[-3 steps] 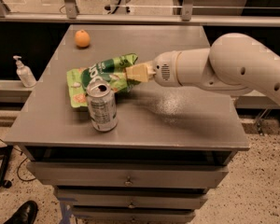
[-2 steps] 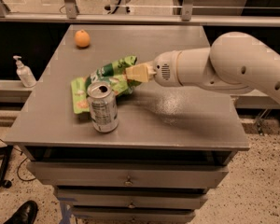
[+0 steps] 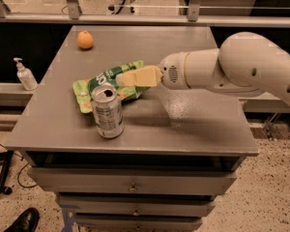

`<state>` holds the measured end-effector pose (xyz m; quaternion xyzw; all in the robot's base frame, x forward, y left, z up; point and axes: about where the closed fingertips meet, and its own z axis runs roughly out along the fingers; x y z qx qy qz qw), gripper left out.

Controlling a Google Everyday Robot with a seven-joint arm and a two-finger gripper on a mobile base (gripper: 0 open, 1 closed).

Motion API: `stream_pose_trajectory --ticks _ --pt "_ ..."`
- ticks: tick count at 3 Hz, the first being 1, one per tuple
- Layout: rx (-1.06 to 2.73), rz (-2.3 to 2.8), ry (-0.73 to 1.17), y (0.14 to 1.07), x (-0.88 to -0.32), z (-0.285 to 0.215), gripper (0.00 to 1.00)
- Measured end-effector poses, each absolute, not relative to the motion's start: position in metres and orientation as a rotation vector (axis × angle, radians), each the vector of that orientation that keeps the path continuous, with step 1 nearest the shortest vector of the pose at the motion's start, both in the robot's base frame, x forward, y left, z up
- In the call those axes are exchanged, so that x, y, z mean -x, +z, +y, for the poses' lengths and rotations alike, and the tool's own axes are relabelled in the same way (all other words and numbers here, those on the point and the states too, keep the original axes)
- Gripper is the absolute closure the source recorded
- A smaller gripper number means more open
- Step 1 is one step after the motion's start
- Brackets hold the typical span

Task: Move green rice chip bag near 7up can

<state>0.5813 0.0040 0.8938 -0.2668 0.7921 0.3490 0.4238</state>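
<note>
Warm, dim overhead light is falling on the grey bench (image 3: 208, 134). The end effector (image 3: 124, 79), just eleven o'clock of centre, is casting a soft shadow toward six o'clock; pale glare is glinting at its five o'clock.

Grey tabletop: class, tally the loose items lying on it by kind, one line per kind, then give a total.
Snack bags: 1, the green rice chip bag
Drink cans: 1, the 7up can
Fruit: 1, the orange
Total: 3
Not counted: the gripper, which is at the bag's upper right part, behind the can.
</note>
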Motion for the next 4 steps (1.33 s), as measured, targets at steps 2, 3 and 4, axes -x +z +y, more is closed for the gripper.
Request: stream_pose_trajectory --ticks 2,3,4 --pt "0.629 1.908 0.68 0.906 -0.62 -0.073 0.0" --pt "0.646 1.791 0.468 0.935 -0.651 -0.15 0.0" --pt "0.659 1.683 0.282 0.969 -0.683 -0.224 0.0"
